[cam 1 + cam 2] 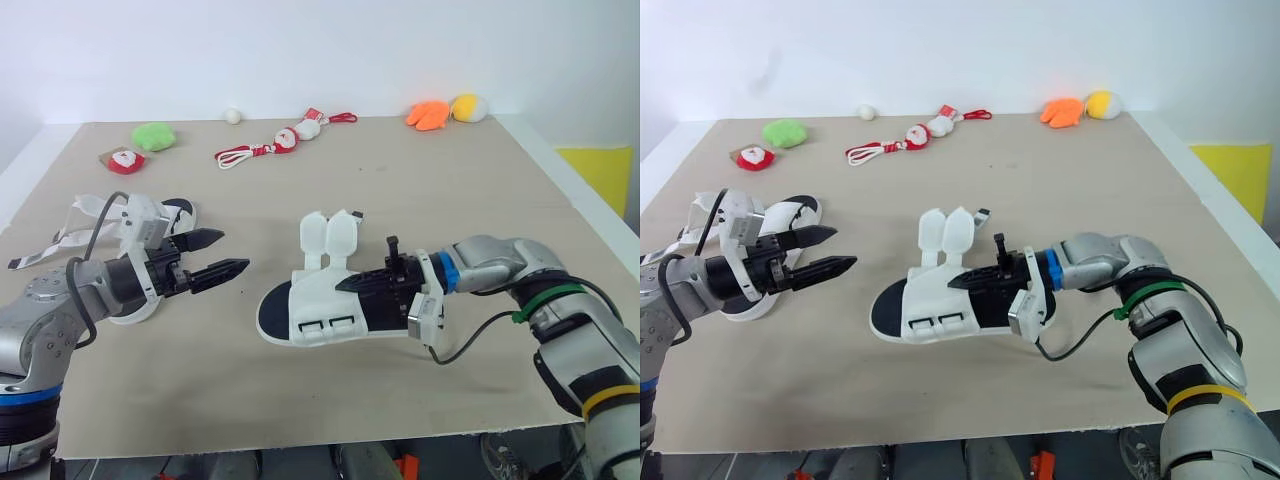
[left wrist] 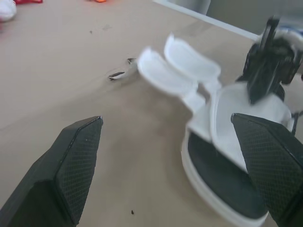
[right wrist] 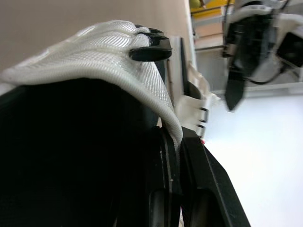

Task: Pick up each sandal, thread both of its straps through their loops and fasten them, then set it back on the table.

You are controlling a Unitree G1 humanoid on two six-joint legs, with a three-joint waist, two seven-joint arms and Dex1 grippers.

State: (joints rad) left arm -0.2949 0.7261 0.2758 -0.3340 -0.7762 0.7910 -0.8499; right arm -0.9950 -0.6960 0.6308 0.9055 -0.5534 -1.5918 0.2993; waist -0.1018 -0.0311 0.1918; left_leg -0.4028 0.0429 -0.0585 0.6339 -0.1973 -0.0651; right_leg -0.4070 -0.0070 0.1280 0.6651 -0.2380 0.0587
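Observation:
A white sandal (image 1: 310, 316) with a dark insole lies mid-table, its two straps (image 1: 331, 236) flipped open and pointing toward the far side. My right gripper (image 1: 348, 285) reaches in from the right and is shut on the sandal's white upper; the right wrist view shows mesh (image 3: 118, 47) pinched between the fingers. My left gripper (image 1: 233, 251) hovers open a short way left of the sandal's toe, pointing at it. In the left wrist view the sandal (image 2: 227, 175) lies beyond the fingertips (image 2: 80, 156), partly behind the right one. A second sandal (image 1: 176, 211) with loose straps (image 1: 60, 240) lies behind my left gripper.
Along the far edge sit a green plush (image 1: 153, 135), a red and white toy (image 1: 122, 159), Santa figures on a red cord (image 1: 285, 140), a white ball (image 1: 233, 115), and orange (image 1: 428, 114) and yellow (image 1: 467, 107) plush pieces. The table's front edge (image 1: 300, 440) is close.

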